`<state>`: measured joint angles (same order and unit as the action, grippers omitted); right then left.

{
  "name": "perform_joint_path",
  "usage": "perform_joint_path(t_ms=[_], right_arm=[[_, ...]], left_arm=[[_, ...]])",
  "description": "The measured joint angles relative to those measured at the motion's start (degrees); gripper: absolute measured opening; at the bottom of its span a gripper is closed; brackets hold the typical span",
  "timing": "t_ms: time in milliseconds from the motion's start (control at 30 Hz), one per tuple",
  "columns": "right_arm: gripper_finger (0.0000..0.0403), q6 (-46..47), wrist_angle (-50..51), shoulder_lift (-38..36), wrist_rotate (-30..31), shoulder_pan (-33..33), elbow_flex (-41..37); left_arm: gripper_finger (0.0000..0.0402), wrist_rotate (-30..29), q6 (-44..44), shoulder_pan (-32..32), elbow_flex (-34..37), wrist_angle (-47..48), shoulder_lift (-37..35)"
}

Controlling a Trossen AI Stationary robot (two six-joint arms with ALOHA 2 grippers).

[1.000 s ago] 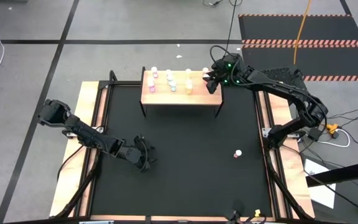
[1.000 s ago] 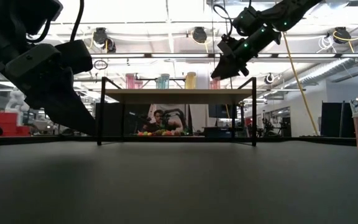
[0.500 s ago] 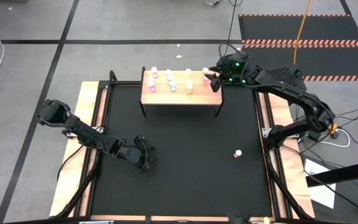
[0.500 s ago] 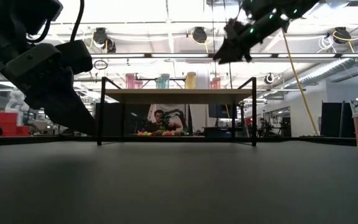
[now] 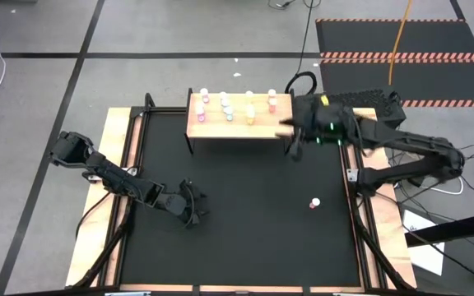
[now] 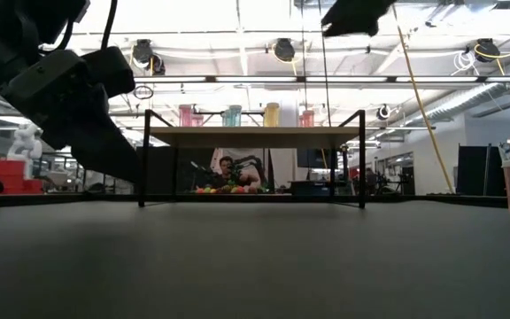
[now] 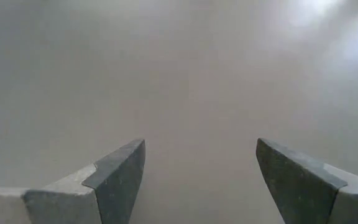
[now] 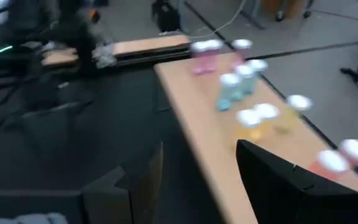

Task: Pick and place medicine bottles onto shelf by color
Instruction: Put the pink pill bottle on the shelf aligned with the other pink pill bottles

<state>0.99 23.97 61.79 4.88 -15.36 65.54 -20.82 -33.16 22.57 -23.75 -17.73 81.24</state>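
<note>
On the left half of the black mat, the left gripper [image 5: 194,205] rests low with its fingers spread wide and nothing between them; its wrist view shows only bare mat past the fingertips. It waits well apart from everything else.

About level with the left gripper, on the right half of the mat, a single pink medicine bottle [image 5: 314,202] with a white cap stands upright by itself, with open mat on all sides and the right wooden edge strip [image 5: 366,222] not far beyond it. I judge this the next pickup. It lies toward the near edge from the right gripper [image 5: 290,140], which is plainly the closer of the two; standing upright, its long axis is vertical, so a descent from above with the fingers astride the cap looks right.

The right gripper hangs raised just off the right front corner of the shelf [image 5: 239,127], fingers parted and empty. Its move toward the bottle must clear that corner and the black leg below it.

Farthest away, the shelf top carries the sorted bottles [image 5: 227,108] in short columns: pink, pale blue, yellow, then orange [image 5: 271,101] at the right end
</note>
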Motion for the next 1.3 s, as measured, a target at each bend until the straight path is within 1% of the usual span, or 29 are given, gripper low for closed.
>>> perform_joint_path(t_ms=[67,133,267,367,400,533,667,767,933,1067,1167,1300], right_arm=[[0.0199,1.5,2.2,-0.6,5.1,6.7,0.0],[0.0199,5.4,5.5,-0.8,9.9,13.2,0.0],[0.0199,15.8,14.2,0.0,18.3,24.9,0.0],[0.0199,24.0,21.1,1.0,22.5,32.1,0.0],[0.0199,26.5,23.1,1.2,23.4,34.1,0.0],[0.0199,37.0,32.7,2.0,23.6,41.3,-0.3],[0.0199,47.3,34.6,1.6,23.2,47.6,-5.2],[0.0209,53.2,33.8,1.3,20.8,51.0,-10.5],[0.0249,59.4,30.2,1.3,16.3,54.1,-19.0],[0.0277,62.6,29.9,1.3,16.5,54.2,-22.2],[0.0282,62.9,30.1,1.2,17.6,54.0,-23.6],[0.0272,62.9,29.3,1.1,17.3,54.1,-26.1]], left_arm=[[0.0306,0.0,1.0,0.0,0.0,0.0,0.0],[0.0306,0.0,3.0,0.0,0.0,0.0,0.0],[0.0306,0.0,6.3,0.0,0.0,0.0,0.0],[0.0306,0.4,7.3,0.0,0.0,-0.1,0.0],[0.0305,0.8,7.5,0.0,0.0,-0.1,0.0],[0.0305,2.4,8.0,0.0,0.0,-0.1,0.0],[0.0305,2.8,8.7,0.0,0.0,-0.2,0.0],[0.0305,2.8,8.7,0.0,0.0,-0.1,0.0],[0.0306,2.8,8.7,0.0,0.0,-0.1,0.0],[0.0305,2.9,8.7,0.0,0.0,-0.1,0.0],[0.0306,2.9,8.7,0.0,0.0,-0.1,0.0],[0.0305,2.9,8.7,0.0,0.0,-0.1,0.0]])
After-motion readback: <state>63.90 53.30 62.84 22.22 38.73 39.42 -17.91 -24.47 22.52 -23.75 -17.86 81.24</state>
